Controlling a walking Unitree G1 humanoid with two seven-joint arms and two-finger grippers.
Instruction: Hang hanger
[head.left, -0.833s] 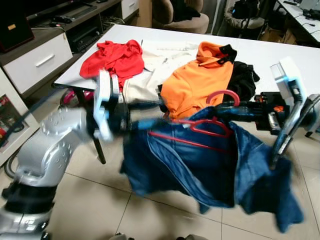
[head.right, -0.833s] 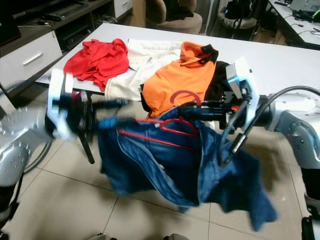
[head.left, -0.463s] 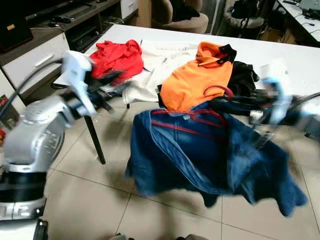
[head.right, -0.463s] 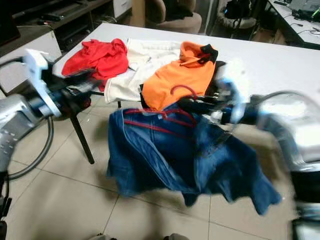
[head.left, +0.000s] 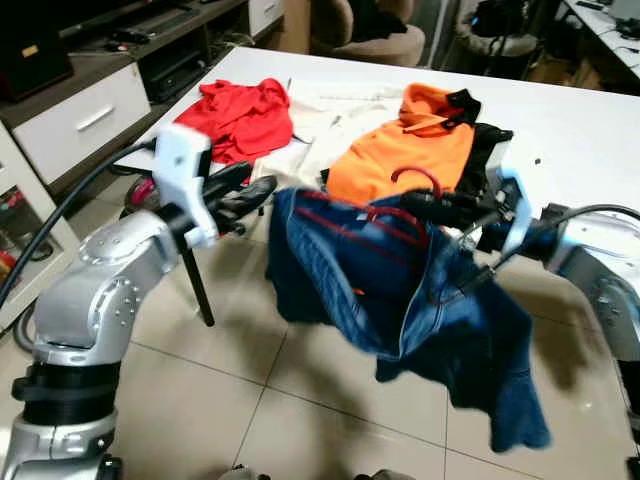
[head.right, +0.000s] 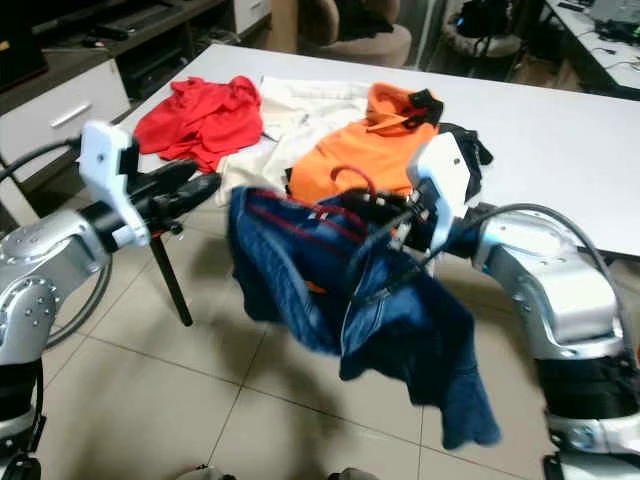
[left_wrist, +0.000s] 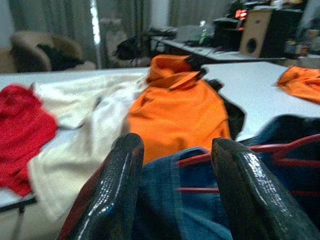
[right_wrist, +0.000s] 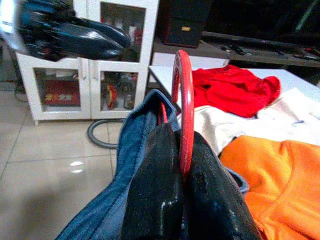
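- The white surface (head.left: 580, 130) stands ahead of me, with a red shirt (head.left: 240, 110), a cream garment (head.left: 320, 125), an orange shirt (head.left: 420, 150) and something black (head.left: 492, 155) beside the orange one lying on it.
- A denim jacket (head.left: 400, 290) hangs in the air in front of the surface, between my two arms, draped over a red hanger (head.left: 418, 178); its lower end droops toward the tiled floor (head.left: 250, 400).
- My right hand (head.left: 425, 200) is clamped together on the neck of the hanger: in the right wrist view the red hook rises straight up from between my two fingers (right_wrist: 155, 200), with denim bunched just beside them.
- My left hand (head.left: 250, 190) is held out near the jacket's collar end, its fingers (left_wrist: 117, 185) apart and holding nothing; in the left wrist view the denim and the hanger's red bars lie just past my fingertips, in the gap between them.
- A white cabinet (head.left: 75, 120) with a drawer stands to my left, beyond my left arm.
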